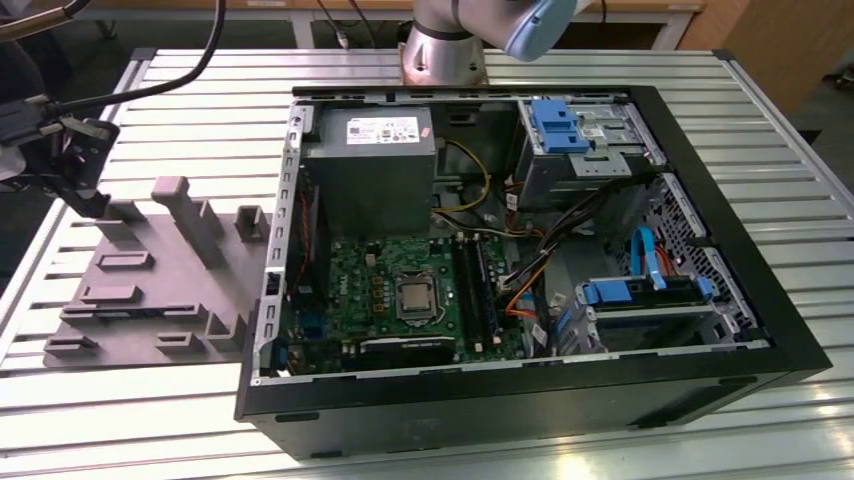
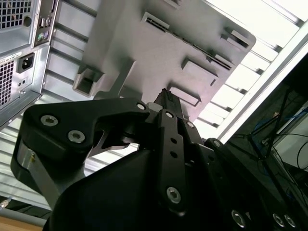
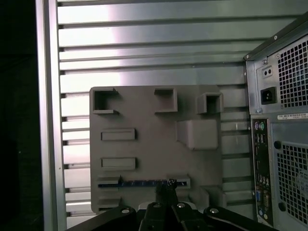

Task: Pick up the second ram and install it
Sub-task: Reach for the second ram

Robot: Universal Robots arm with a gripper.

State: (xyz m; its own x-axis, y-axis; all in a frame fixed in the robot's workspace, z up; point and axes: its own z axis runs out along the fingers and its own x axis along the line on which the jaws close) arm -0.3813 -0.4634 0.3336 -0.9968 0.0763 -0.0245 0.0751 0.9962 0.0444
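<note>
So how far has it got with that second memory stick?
Done: the claw is high above the second ram. In hand: not lifted yet; it lies in its slot on the grey holder. Left: lifting it out and installing it in the open computer case.

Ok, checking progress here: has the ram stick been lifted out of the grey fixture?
No: in the first wrist view the second ram lies in a slot of the grey fixture, the claw high above it.
</note>
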